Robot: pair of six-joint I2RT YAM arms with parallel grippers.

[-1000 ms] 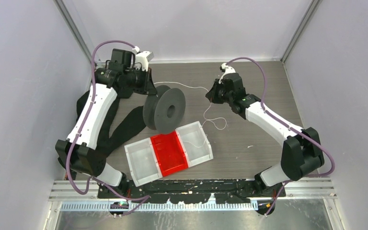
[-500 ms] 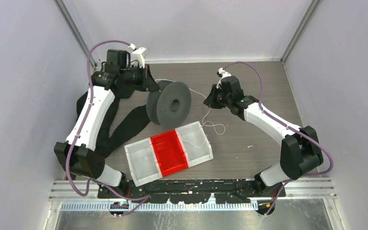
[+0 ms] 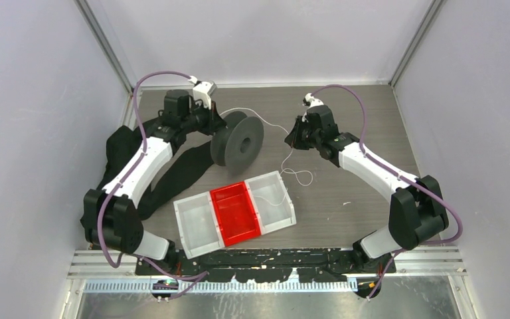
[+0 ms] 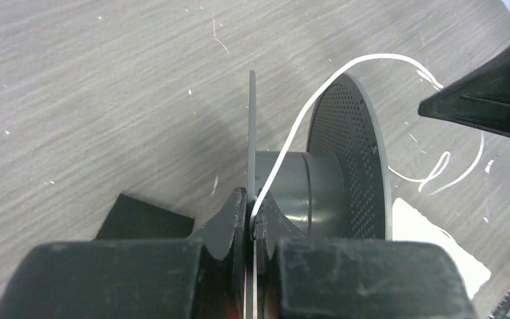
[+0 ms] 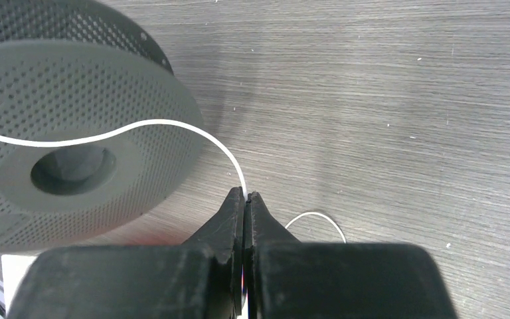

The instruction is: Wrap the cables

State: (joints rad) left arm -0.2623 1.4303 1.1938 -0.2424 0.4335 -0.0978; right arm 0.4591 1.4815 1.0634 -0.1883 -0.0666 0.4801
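A thin white cable [image 3: 265, 123] runs from the dark grey spool [image 3: 237, 139] to my right gripper [image 3: 295, 137], then drops in loose loops [image 3: 298, 175] toward the tray. My left gripper [image 3: 211, 123] is shut on the spool's near flange [image 4: 251, 133], with the cable [image 4: 305, 113] pinched beside it between the jaws [image 4: 253, 214]. The cable arcs over the hub [image 4: 299, 186] to the right. My right gripper [image 5: 246, 197] is shut on the cable [image 5: 139, 126] just right of the spool [image 5: 73, 133]. A slack loop [image 5: 319, 216] lies on the table in front of it.
A three-compartment tray [image 3: 192, 226] with a red middle bin [image 3: 236, 212] lies near the front centre; the cable's tail trails into its right bin [image 3: 275, 196]. A wide black fabric strap [image 3: 179, 176] lies under my left arm. Walls enclose the table on three sides.
My left arm has carried the spool toward the back and right and lower. The right gripper has shifted slightly toward the front, still holding the cable.
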